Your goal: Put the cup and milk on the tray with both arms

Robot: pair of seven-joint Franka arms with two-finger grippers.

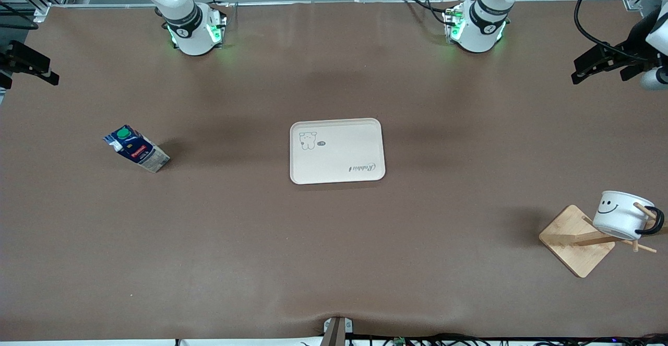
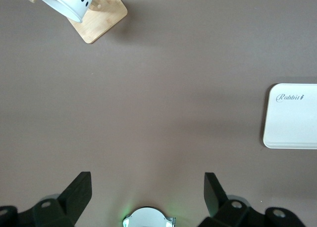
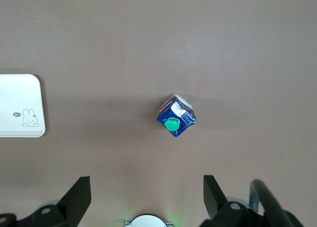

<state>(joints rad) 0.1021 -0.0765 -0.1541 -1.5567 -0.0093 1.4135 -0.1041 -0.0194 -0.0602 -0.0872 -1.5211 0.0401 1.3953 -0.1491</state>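
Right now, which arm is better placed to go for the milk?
The right arm. The milk stands at its end of the table, and the open right gripper looks down on it. The left gripper, also open, is up at the cup's end.

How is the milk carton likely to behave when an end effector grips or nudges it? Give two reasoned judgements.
The milk carton stands upright on a small base and looks tall for its footprint, so a nudge near its green cap would probably tip it. Its walls look like thin card, so a hard squeeze may dent them. Its flat sides should resist rolling.
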